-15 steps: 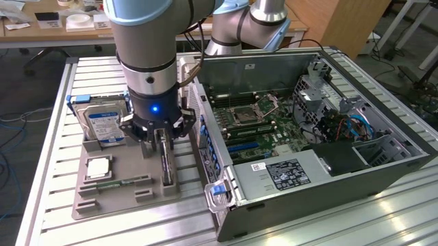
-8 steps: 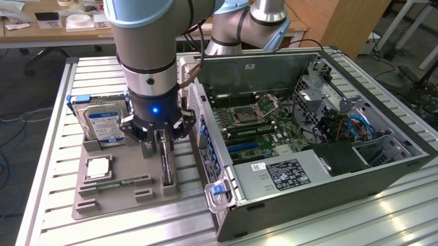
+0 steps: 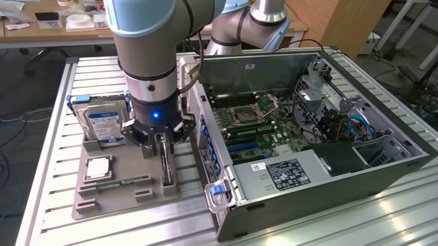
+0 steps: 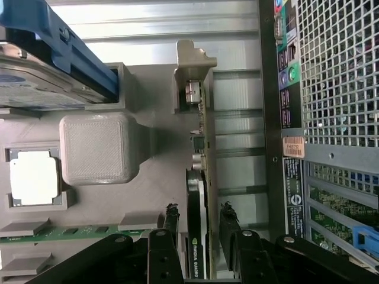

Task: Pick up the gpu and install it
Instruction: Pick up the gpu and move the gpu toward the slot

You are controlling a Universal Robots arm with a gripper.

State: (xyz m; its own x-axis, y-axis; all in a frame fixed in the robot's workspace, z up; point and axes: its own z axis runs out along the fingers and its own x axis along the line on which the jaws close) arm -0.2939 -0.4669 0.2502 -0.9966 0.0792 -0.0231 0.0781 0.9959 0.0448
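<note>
Pick-up step: my claw (image 4: 199, 209) straddles the gpu (image 4: 196, 192), upright in its holder (image 4: 190, 62), half open, gripping nothing; closing needs pads (image 4: 171, 215) square on both faces

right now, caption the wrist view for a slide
open gripper straddling the gpu, which stands on edge in the gray tray

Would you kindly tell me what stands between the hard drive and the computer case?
In the exterior view, the gpu stands on edge there, with the gripper straddling it; the wrist view shows gaps between the card and the fingers.
</note>
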